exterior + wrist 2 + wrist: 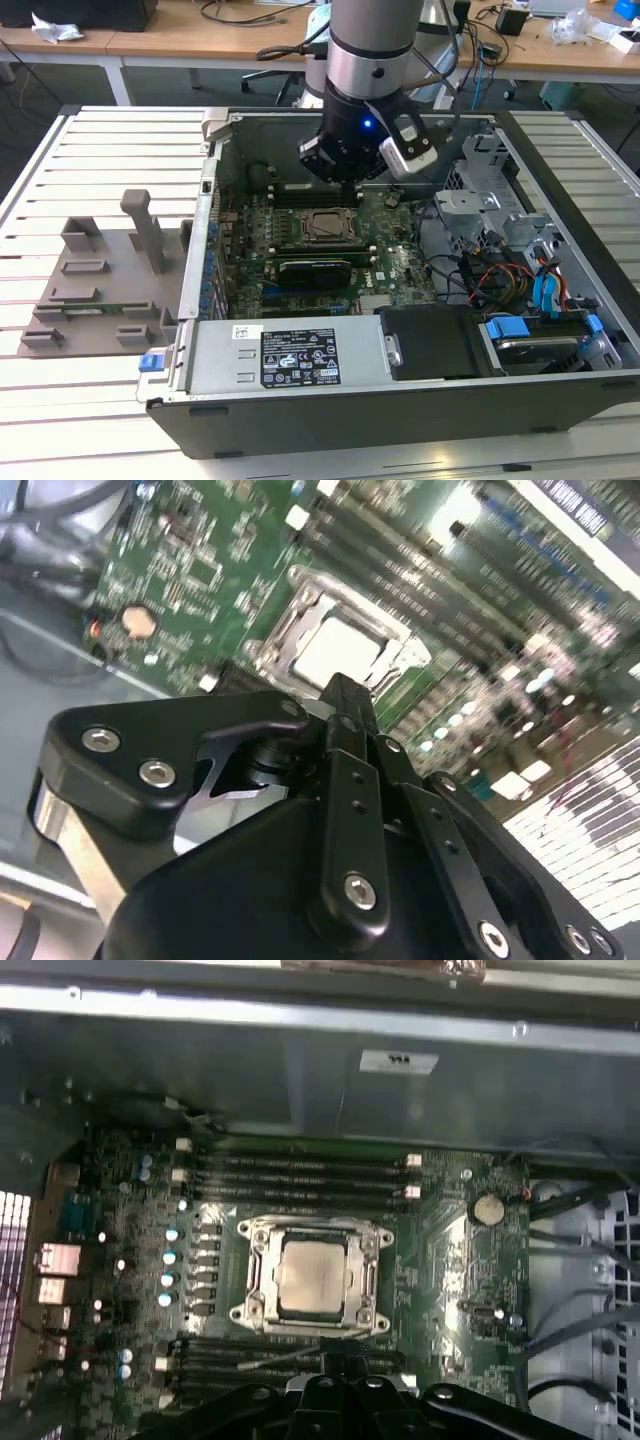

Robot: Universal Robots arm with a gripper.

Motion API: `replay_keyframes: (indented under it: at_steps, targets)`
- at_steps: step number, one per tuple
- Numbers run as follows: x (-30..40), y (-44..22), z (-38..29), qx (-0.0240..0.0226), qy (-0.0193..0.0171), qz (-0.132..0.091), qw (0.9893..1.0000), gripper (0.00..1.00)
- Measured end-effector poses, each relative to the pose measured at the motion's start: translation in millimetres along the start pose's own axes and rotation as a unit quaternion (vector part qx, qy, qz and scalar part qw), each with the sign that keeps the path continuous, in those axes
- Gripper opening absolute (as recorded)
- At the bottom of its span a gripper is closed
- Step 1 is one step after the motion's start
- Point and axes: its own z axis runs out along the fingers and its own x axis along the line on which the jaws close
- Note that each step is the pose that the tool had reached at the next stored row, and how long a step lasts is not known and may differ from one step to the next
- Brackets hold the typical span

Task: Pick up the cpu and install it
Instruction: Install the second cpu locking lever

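Cpu (314, 1277) seated flat in socket frame (310, 1275) mid-motherboard. Fingers (345, 705) pinched together, holding nothing, hovering above, just off the socket's edge.

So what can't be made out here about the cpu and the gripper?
- Any print on the cpu: too faint in the first wrist view.
- The gripper fingertips in the exterior view: dark against the dark slots.
- The cpu's surface in the second wrist view: washed out.

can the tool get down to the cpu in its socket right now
Probably yes. The tool hangs inside the open case just above the board, and the cpu lies face-up in the socket frame with nothing over it.
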Motion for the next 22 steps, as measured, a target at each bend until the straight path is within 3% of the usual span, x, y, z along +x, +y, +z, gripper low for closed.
replay_keyframes:
  at_steps: [1,5,14,16,19,22]
  targets:
    - [1.1,-7.9,0.4,-0.0009,-0.0001,0.0,1.0,0.11]
    - [2.1,-20.4,5.0,-0.0017,-0.0001,0.0,1.0,0.11]
    - [3.3,-35.7,23.4,-0.002,0.0,0.0,1.0,0.11]
    - [3.8,-42.3,29.8,-0.002,0.0001,0.0,1.0,0.11]
    - [4.6,-44.0,37.9,-0.0023,0.0,0.0,1.0,0.11]
    - [5.9,-40.0,44.4,-0.0042,-0.0001,0.0,1.0,0.11]
